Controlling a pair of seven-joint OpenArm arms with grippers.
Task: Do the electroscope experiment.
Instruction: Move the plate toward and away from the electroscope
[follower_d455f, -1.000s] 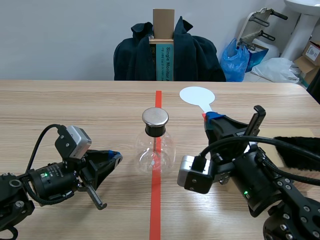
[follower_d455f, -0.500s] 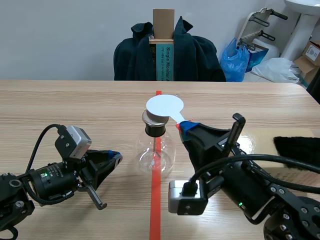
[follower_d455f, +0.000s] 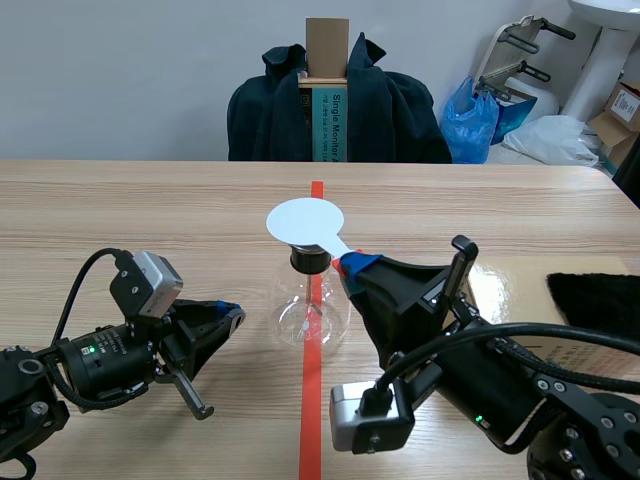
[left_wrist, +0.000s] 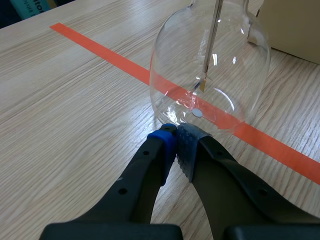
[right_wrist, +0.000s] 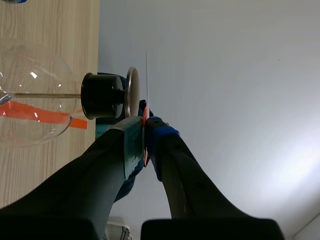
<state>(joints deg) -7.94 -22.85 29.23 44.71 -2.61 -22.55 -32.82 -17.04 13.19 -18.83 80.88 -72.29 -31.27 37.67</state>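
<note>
Standing on the orange-red tape line at mid-bench, the electroscope is a clear round flask with a black stopper in its neck and a thin rod hanging inside. A white disc hangs flat just over its top, hiding the metal cap in the scene view. The right wrist view shows the disc edge-on, with a thin gap between it and the cap. The right end effector pinches the disc's handle between its pads. The left end effector lies low on the bench, fingers pressed together on nothing, tips just beside the flask's base. A black cloth lies at the bench's right edge.
</note>
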